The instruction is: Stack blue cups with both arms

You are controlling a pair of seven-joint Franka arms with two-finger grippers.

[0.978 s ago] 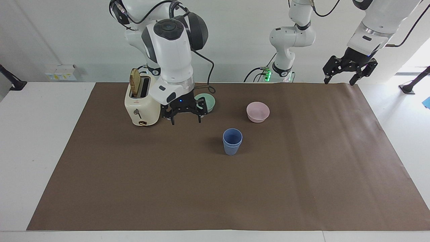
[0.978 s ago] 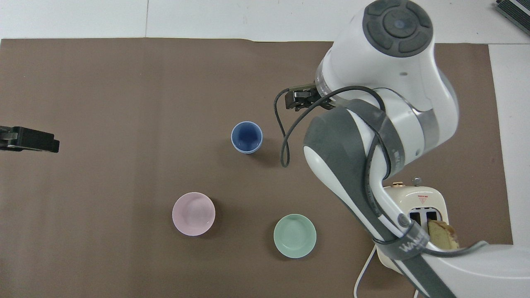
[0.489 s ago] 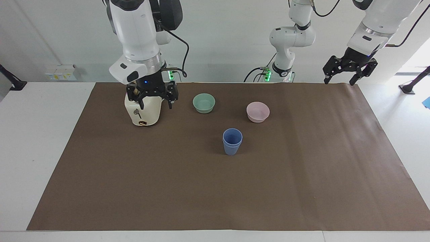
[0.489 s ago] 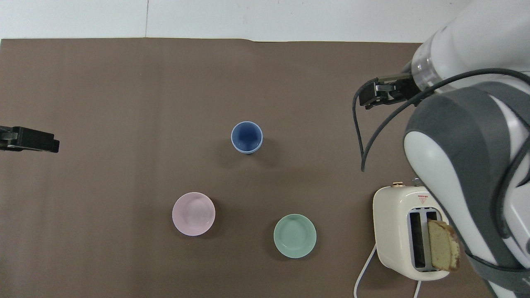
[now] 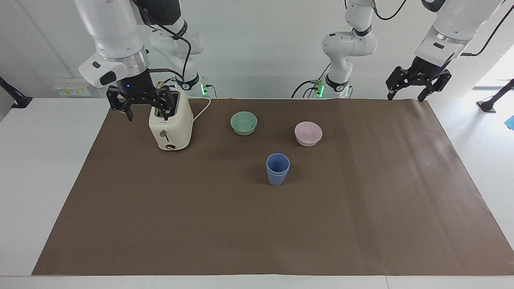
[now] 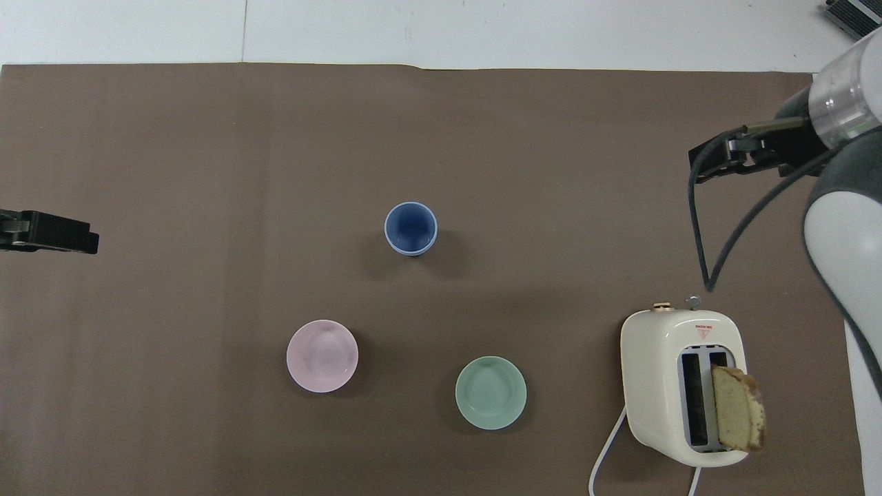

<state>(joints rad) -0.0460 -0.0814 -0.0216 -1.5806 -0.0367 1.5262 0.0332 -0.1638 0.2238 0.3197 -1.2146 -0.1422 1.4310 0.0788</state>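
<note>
toaster (image 5: 170, 124) beside right tool (image 5: 139, 105), green bowl (image 5: 243, 123), pink bowl (image 5: 308, 133), stacked blue cups (image 5: 277, 168), both tools apart

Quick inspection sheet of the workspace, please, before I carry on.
Surface: brown mat on white table.
Job's things: blue cups nested, upright, mid-mat.
Clutter: green bowl, pink bowl, toaster holding bread.
Grippers: right gripper open, empty, raised beside the toaster; left gripper open, empty, waiting over the mat's corner.
Cables: toaster cord; black cable on right arm.
Surroundings: white wall, white box with stickers.
</note>
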